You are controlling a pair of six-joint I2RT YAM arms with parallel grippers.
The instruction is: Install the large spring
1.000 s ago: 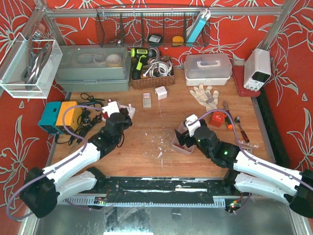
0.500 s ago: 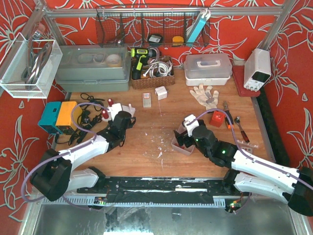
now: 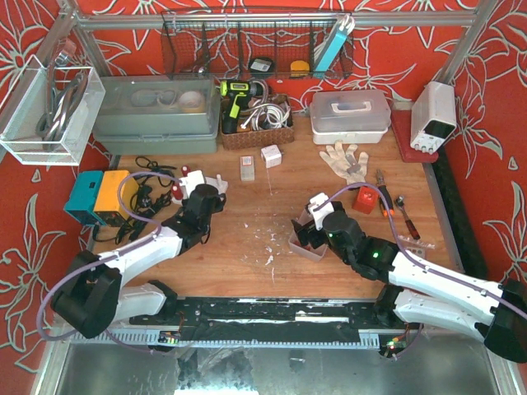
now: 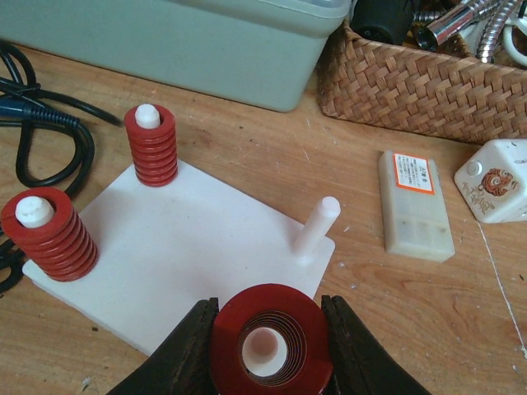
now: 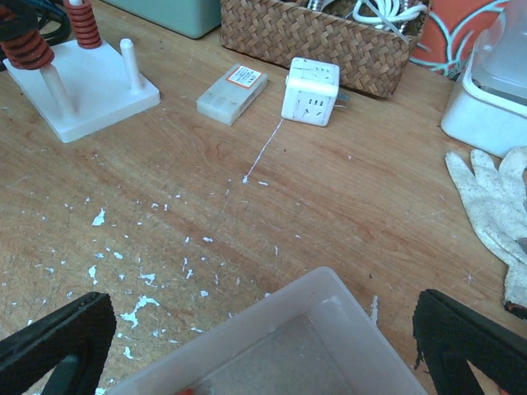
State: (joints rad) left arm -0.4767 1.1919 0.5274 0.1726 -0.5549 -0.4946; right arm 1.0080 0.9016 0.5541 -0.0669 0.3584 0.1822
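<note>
My left gripper (image 4: 270,333) is shut on the large red spring (image 4: 309,325), which I see end-on. The spring hangs over the near corner of the white base plate (image 4: 189,247), and something round and white shows through its bore. Two red springs (image 4: 152,146) (image 4: 48,234) sit on pegs at the plate's left and far side. One bare peg (image 4: 317,226) stands at the right corner. From above, the left gripper (image 3: 202,202) is over the plate. My right gripper (image 5: 263,346) is open above a clear plastic tray (image 5: 329,288), holding nothing.
A green bin (image 4: 206,41) and a wicker basket (image 4: 428,82) stand behind the plate. A small labelled white box (image 4: 414,206) and a white socket cube (image 4: 494,179) lie to its right, black cables (image 4: 49,123) to its left. A glove (image 5: 494,197) lies far right.
My left arm has moved down, bringing the spring closer to the base plate. The right gripper has shifted only slightly above the tray.
</note>
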